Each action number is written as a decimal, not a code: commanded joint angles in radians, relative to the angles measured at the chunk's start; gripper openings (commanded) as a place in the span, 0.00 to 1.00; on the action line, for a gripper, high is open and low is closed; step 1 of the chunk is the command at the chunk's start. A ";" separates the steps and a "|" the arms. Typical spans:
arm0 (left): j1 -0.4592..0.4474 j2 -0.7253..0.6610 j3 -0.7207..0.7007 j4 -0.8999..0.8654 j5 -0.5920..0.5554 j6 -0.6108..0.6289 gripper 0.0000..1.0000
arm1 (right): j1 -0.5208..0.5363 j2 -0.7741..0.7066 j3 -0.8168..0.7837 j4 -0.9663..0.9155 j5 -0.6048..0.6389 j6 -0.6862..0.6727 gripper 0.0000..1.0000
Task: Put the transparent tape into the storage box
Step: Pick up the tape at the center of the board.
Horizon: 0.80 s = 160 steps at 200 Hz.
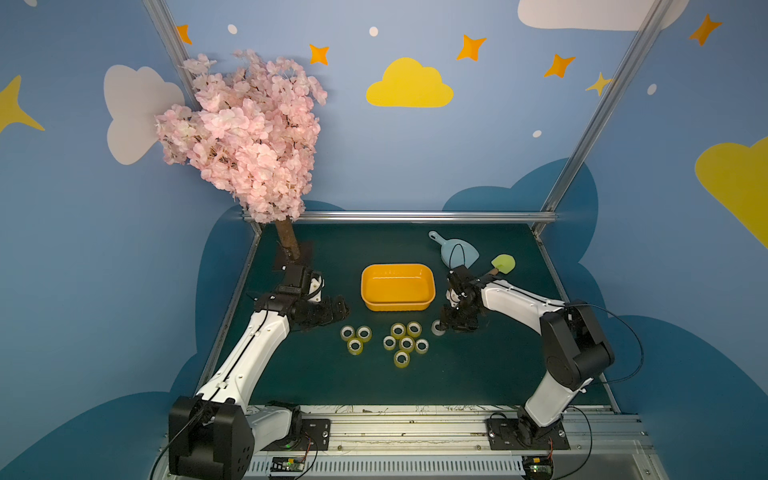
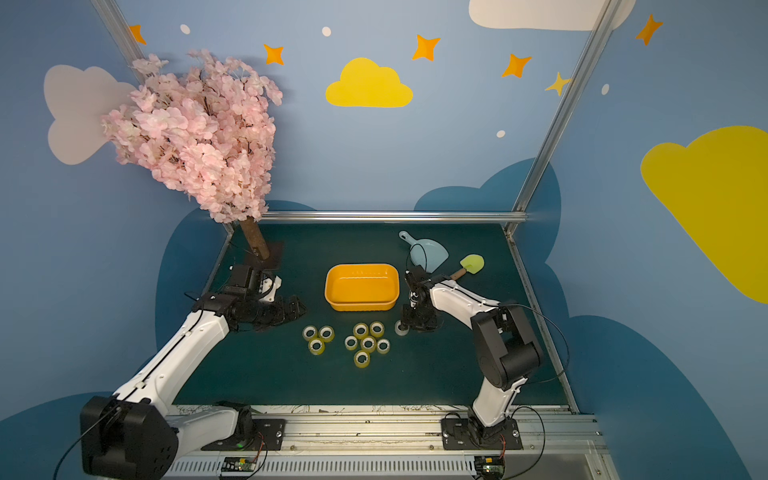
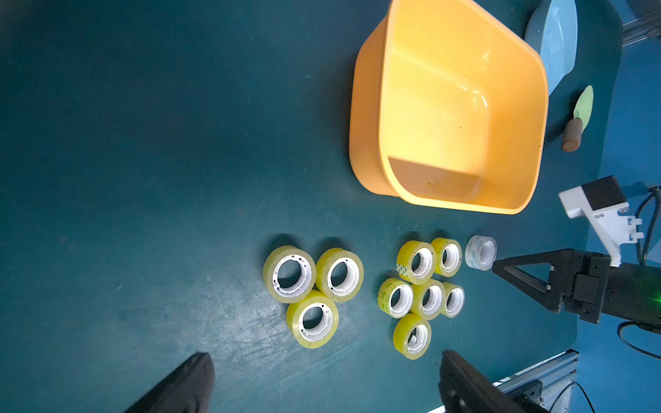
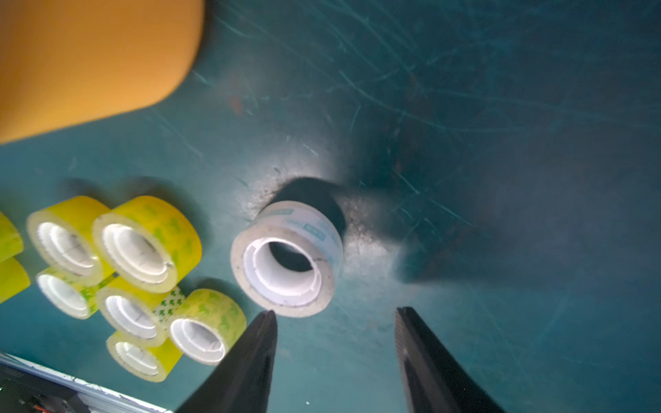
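The transparent tape is a clear, whitish roll with a white core, lying flat on the green mat just right of the yellow rolls, as both top views show. My right gripper is open and low over the mat; the roll lies just beyond its fingertips, not between them. The storage box, an orange-yellow tub, stands empty behind the rolls. My left gripper is open wide and holds nothing, left of the box in a top view.
Several yellow tape rolls lie in two clusters in front of the box, the smaller one to the left. A pale blue dustpan and a green spatula lie at the back right. A pink blossom tree stands at the back left.
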 commanded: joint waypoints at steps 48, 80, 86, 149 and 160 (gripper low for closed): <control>-0.001 0.007 0.014 -0.021 0.020 0.017 1.00 | 0.002 0.042 0.056 0.002 0.044 0.014 0.58; -0.002 0.010 0.012 -0.021 0.025 0.015 1.00 | 0.005 0.086 0.063 0.036 0.040 0.030 0.57; -0.001 0.011 0.012 -0.021 0.026 0.015 1.00 | 0.006 0.092 0.064 0.035 0.045 0.032 0.57; -0.002 0.016 0.015 -0.021 0.030 0.017 1.00 | 0.049 0.116 0.063 -0.032 0.217 0.043 0.54; -0.001 0.018 0.014 -0.021 0.029 0.016 1.00 | 0.058 0.122 0.066 -0.045 0.242 0.042 0.52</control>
